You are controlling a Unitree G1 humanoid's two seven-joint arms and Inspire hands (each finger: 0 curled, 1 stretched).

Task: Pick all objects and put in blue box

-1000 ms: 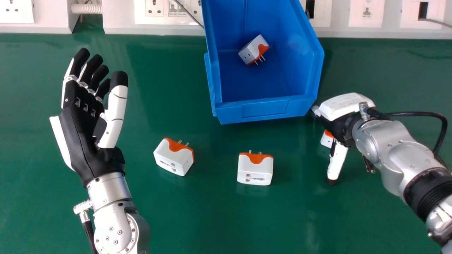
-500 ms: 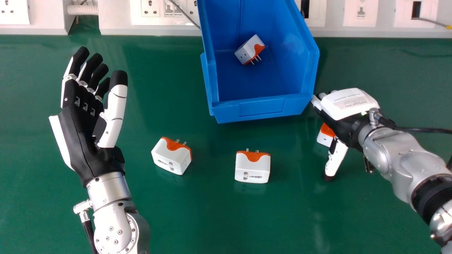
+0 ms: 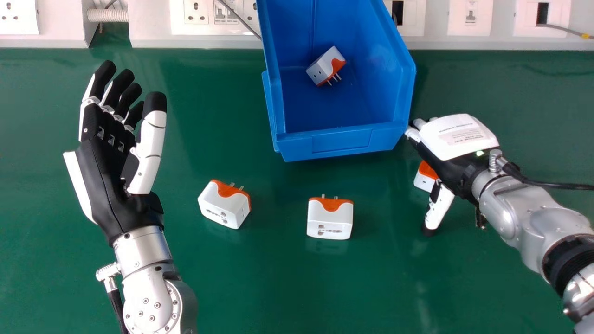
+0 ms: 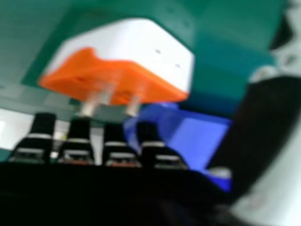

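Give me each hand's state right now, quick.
Left hand: open, holding nothing.
Right hand: open above a plug adapter, not gripping it.

I see a glossy green table (image 3: 260,283) with a blue box (image 3: 341,141) standing toward its far edge. 3 white-and-orange adapters lie apart on it: the left adapter (image 3: 222,206), the middle adapter (image 3: 330,223) and the right adapter (image 3: 422,183), partly hidden.

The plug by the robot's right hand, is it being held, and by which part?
Nothing is held. The right hand is open beside the plug, with a gap between its thumb and the plug. The left hand is open and empty.
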